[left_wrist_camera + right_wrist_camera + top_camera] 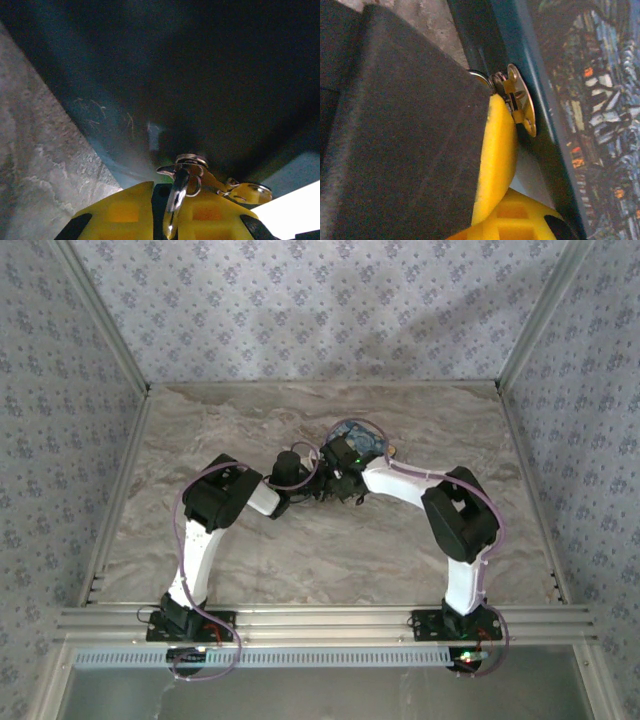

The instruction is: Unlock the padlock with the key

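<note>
A blue box lies near the table's middle, its starry print (600,100) facing up. Its dark side (200,75) looms right in front of my left gripper (170,200). That gripper is shut on a piece of silver metal at the box's brass clasp (246,192). The clasp is fixed to the box's dark side. My right gripper (345,468) sits right beside the box. One of its yellow fingers (520,222) shows, while the left gripper's black body (395,140) hides the other.
The marble-patterned table (300,560) is ringed by patterned walls and metal rails (320,620) along the near edge. Both arms meet at the middle, wrists almost touching. Bare table surface (35,150) lies to the left of the box.
</note>
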Motion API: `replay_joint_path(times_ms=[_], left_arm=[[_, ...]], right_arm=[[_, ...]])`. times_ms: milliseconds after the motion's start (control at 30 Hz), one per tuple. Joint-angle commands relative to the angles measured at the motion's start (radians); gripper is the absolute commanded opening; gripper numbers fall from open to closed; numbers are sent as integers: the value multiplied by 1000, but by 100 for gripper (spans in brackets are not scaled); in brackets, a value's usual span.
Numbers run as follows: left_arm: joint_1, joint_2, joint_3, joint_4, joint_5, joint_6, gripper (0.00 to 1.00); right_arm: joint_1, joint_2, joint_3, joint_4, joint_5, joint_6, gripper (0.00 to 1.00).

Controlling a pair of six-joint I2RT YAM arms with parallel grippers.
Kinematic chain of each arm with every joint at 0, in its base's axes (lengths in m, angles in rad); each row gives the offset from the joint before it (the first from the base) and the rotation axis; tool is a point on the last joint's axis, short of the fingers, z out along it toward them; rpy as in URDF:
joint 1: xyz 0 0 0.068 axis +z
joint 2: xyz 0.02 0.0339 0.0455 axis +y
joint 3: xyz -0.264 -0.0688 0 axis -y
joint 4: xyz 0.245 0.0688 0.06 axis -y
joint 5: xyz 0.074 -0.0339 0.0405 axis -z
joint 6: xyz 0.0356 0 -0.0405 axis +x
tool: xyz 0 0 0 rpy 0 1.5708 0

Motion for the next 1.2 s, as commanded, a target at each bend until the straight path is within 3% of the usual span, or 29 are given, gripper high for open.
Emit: replay_joint_path(times_ms=[0,167,300,500,867,1167], left_arm=[[-12,-33,-22,-37,63,36,8],[-10,-51,-35,-83,52,69,25],[3,-84,-70,-113,24,102,33],[37,-148,-108,-167,19,153,36],[121,-335,-121,-456,-28,354,40],[193,-404,30,-738,-138,526,44]], right_arm=[[-6,-38,21,33,-53,32,5],[-8,-37,-16,59,-93,41,4],[-18,-54,-51,96,-129,50,3],[-35,-76,-66,147,-160,22,0],[-77,-145,-175,197,-222,-25,0],[-77,-159,-172,167,-219,-75,0]])
